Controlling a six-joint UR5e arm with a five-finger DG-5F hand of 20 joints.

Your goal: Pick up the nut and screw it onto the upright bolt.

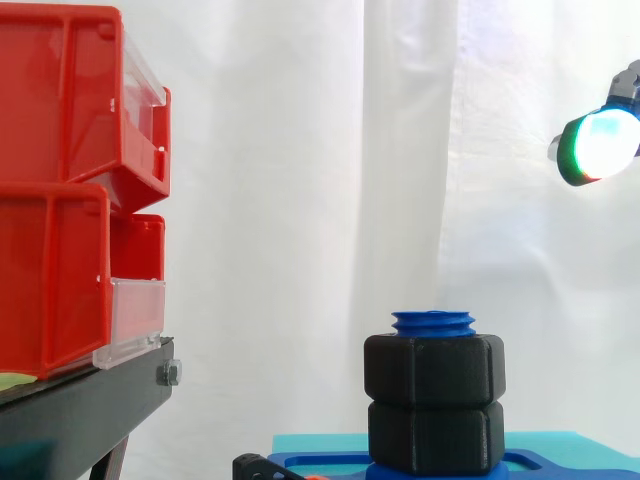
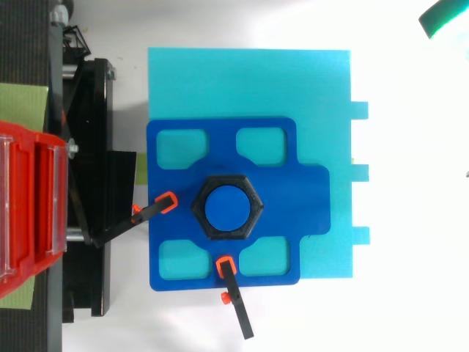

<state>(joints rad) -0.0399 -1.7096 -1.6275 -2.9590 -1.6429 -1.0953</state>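
nuts: two black hex nuts are sitting stacked on one thread, the upper nut (image 1: 434, 368) resting on the lower nut (image 1: 435, 435); from above they are showing as one hex ring (image 2: 199, 208)
bolt: one blue bolt (image 1: 433, 322) is standing upright, its threaded tip poking out just above the top of the stack; in the top view its round end (image 2: 226, 207) is sitting in the middle of the ring
nut location: both are sitting around the bolt at the middle of the plate, nothing is touching them
base plate: one dark blue base plate (image 2: 308, 198) is carrying the bolt, lying flat
cut-outs: four rounded cut-outs (image 2: 182, 149) are showing in the plate, one towards each corner
cyan board: one cyan board (image 2: 249, 81) is lying under the plate
tabs: three small tabs (image 2: 359, 110) are sticking out of the board's right edge
clamps: two black clamps with orange tips are pressing on the plate, one (image 2: 139, 218) at its left edge, one (image 2: 238, 308) at its lower edge
hand: one hand (image 1: 600, 145) is hanging at the upper right of the side view, glowing green and white, well apart from the nuts; a green bit of it (image 2: 443, 18) is showing in the top view's upper right corner
hand state: cannot tell whether it is spread or closed
red bins: two red bins are sitting stacked at the left, upper (image 1: 60, 95) on lower (image 1: 50, 280)
stand: one black stand (image 1: 80, 410) is holding the bins
curtain: one white curtain (image 1: 300, 150) is hanging behind everything
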